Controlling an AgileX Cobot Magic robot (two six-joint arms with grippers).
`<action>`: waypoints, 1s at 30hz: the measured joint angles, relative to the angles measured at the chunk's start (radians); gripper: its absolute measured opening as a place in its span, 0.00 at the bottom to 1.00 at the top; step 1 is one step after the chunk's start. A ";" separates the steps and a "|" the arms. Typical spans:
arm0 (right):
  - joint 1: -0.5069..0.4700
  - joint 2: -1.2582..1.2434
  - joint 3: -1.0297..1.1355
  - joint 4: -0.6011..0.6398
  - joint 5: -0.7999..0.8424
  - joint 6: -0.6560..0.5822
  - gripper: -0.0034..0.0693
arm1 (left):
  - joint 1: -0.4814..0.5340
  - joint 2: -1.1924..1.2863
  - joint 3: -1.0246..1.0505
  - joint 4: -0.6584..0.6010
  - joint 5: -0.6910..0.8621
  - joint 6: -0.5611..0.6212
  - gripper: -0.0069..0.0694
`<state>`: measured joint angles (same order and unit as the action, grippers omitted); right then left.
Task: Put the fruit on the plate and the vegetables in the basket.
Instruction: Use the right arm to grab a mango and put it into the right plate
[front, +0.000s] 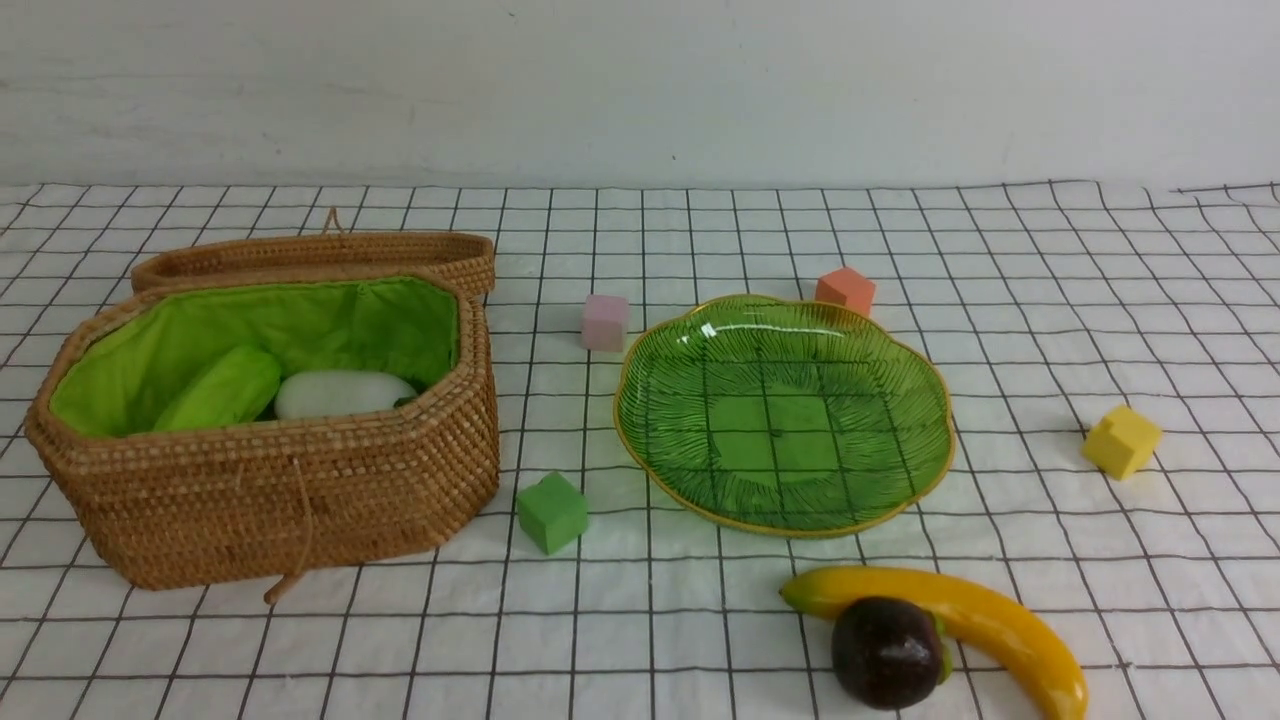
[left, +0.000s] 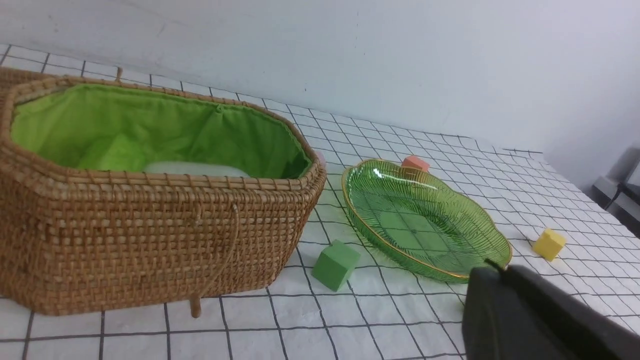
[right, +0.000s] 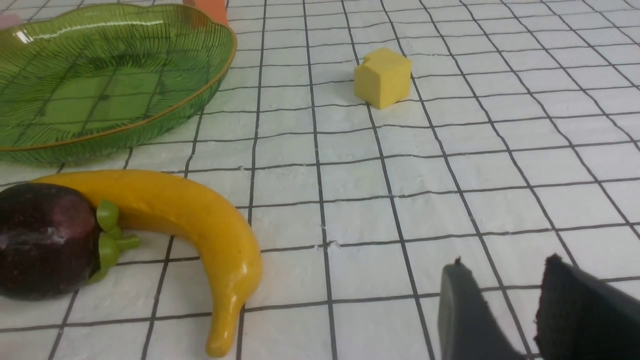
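Note:
The wicker basket (front: 300, 490) stands at the left with its lid (front: 320, 255) open behind it. The green gourd (front: 222, 390) and white radish (front: 340, 393) lie inside; both also show in the left wrist view, gourd (left: 115, 152) and radish (left: 195, 169). The green plate (front: 930, 400) is empty in the middle. The banana (front: 990, 615) and mangosteen (front: 887, 652) lie touching in front of it. No carrot or mango shows. My left gripper (left: 500, 272) is shut and empty, held up high, away from the plate. My right gripper (right: 505, 270) is open and empty, right of the banana (right: 200, 220) and mangosteen (right: 45, 240).
Foam cubes lie around on the checked cloth: pink (front: 604, 321), orange (front: 846, 290), yellow (front: 1121, 440) and green (front: 551, 512). A white wall stands behind the table. Neither arm shows in the front view.

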<state>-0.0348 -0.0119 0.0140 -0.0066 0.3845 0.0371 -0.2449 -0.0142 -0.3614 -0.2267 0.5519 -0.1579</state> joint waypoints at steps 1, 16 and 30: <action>0.000 0.000 0.000 0.000 0.000 0.000 0.38 | 0.000 0.000 0.002 0.005 0.001 0.000 0.07; 0.000 0.000 0.000 0.000 0.000 0.000 0.38 | 0.063 0.003 0.263 0.267 -0.078 -0.021 0.07; 0.000 -0.001 0.000 0.000 0.000 0.000 0.38 | 0.156 0.004 0.391 0.252 -0.164 -0.023 0.08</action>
<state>-0.0348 -0.0132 0.0140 -0.0066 0.3845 0.0371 -0.0891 -0.0100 0.0296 0.0251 0.3884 -0.1809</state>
